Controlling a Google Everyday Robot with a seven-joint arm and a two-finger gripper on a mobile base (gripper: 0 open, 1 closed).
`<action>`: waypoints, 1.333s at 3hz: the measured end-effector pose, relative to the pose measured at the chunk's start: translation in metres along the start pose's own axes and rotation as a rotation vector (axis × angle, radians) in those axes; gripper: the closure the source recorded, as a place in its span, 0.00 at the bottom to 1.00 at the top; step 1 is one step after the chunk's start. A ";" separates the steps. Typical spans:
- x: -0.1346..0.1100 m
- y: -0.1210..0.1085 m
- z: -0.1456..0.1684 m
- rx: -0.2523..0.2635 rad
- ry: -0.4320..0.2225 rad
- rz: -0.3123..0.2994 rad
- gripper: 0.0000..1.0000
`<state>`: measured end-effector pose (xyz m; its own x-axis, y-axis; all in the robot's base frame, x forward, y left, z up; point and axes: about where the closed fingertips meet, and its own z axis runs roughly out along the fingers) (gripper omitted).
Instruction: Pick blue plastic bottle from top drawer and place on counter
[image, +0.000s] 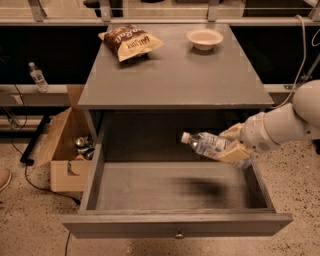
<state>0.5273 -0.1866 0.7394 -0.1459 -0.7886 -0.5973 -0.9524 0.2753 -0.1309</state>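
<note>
The blue plastic bottle (207, 144) hangs in the air above the open top drawer (175, 187), lying nearly level with its white cap pointing left. My gripper (234, 145) is shut on the bottle's lower end, at the right side of the drawer, with the white arm coming in from the right. The bottle casts a shadow on the drawer's flat grey bottom. The counter (170, 70) lies above and behind, higher than the bottle.
A brown chip bag (130, 41) and a white bowl (205, 37) sit at the back of the counter. An open cardboard box (62, 145) with cans stands left of the cabinet. Another small bottle (37, 76) stands on a shelf at far left.
</note>
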 end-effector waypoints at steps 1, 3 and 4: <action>-0.019 -0.022 -0.049 0.045 -0.037 -0.057 1.00; -0.046 -0.099 -0.095 0.113 -0.019 0.011 1.00; -0.053 -0.143 -0.105 0.161 -0.012 0.132 1.00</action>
<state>0.6428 -0.2418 0.8733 -0.2626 -0.7335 -0.6268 -0.8702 0.4608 -0.1746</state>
